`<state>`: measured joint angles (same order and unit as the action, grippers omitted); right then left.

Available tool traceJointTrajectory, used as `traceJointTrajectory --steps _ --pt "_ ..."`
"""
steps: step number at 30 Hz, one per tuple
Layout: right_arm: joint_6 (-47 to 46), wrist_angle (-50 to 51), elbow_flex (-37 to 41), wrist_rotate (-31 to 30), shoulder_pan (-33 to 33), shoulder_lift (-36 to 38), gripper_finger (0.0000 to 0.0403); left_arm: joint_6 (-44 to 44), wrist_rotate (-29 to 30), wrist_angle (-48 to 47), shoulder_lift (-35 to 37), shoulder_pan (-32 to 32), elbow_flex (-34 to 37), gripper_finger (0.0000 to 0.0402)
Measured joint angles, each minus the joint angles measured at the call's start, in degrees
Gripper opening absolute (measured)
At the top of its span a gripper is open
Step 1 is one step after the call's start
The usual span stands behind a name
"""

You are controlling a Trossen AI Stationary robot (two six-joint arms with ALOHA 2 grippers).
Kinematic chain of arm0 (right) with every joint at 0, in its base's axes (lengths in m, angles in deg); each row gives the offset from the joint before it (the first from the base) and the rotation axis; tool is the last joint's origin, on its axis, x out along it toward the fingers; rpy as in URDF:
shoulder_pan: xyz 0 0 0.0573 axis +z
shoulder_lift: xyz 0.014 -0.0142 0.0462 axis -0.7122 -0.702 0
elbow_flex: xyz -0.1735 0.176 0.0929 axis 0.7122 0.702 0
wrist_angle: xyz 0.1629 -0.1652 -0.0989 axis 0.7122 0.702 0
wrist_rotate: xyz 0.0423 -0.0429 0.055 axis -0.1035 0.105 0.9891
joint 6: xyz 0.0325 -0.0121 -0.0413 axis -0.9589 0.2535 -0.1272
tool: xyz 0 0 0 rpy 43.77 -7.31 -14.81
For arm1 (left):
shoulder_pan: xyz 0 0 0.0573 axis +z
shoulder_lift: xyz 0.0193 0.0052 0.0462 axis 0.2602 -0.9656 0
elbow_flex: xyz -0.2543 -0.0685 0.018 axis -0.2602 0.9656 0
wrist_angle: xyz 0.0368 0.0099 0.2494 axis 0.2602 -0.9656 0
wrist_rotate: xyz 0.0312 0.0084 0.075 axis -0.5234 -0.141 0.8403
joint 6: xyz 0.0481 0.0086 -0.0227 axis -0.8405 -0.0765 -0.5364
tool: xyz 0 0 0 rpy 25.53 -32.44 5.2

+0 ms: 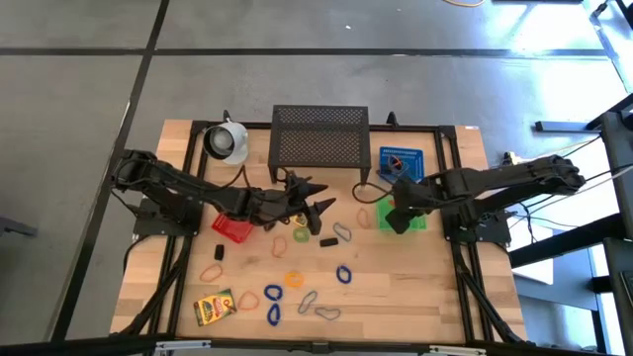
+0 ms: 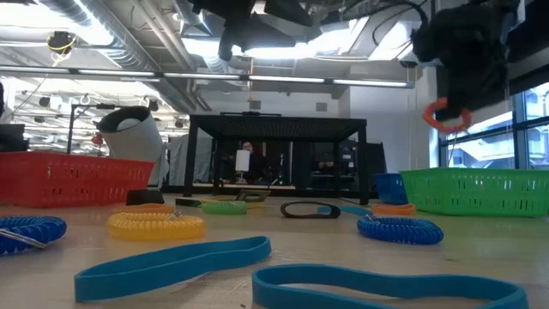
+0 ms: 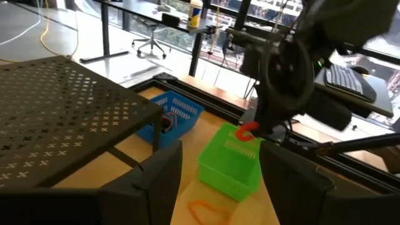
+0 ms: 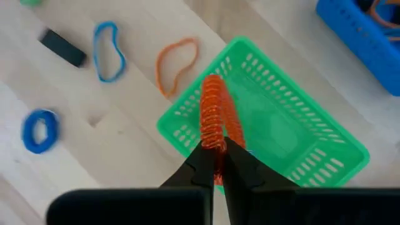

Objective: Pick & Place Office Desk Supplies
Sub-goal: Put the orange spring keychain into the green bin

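The right gripper (image 4: 215, 164), pinching an orange coil (image 4: 215, 115) above the green basket (image 4: 300, 164), nears a drop, the left gripper (image 1: 315, 203) is half open and empty at center, and many loops (image 1: 343, 274) wait toward six o'clock.

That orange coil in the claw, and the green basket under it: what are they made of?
The orange coil looks like springy plastic: tight spiral turns, slight gloss. The right gripper is shut on it. The green basket seems to be moulded plastic: evenly slotted walls, uniform bright colour, smooth floor.
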<state>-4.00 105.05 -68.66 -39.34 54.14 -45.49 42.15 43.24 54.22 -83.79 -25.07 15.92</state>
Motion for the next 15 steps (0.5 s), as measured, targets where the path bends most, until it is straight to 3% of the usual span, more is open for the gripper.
traceJointTrajectory --steps 15 --pt "1.6 2.5 0.0 4.1 -0.1 -14.3 0.0015 0.0 -0.4 0.0 0.0 0.8 0.0 0.0207"
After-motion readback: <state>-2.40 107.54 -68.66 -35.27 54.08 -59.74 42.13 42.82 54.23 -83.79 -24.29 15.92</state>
